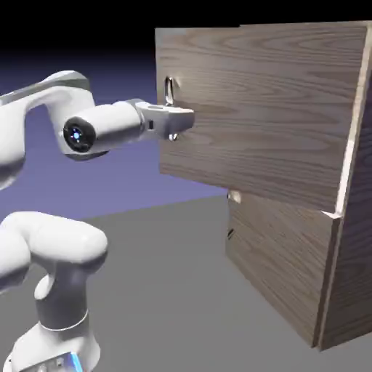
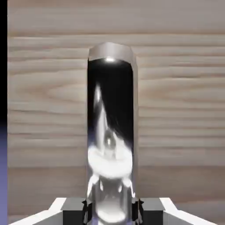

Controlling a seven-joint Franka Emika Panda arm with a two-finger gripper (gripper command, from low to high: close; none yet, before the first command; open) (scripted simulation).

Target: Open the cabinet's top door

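The cabinet (image 1: 349, 276) is a tall box of brown wood grain on the exterior view's right. Its top door (image 1: 269, 109) stands swung out from the cabinet's front, with the hinge side at the right. A small silver handle (image 1: 169, 89) sits near the door's left edge. My gripper (image 1: 173, 120) is at that handle, on its lower part. In the hand view the shiny handle (image 2: 110, 132) fills the middle, running up from between my two grey fingertips (image 2: 74, 211), which are shut on it. Wood grain of the top door (image 2: 176, 110) fills the rest of that view.
The lower door (image 1: 280, 269) sits below the top door with its own small handle (image 1: 233, 197) near its upper left corner. The grey floor (image 1: 167, 290) spreads between my white arm (image 1: 58, 254) and the cabinet.
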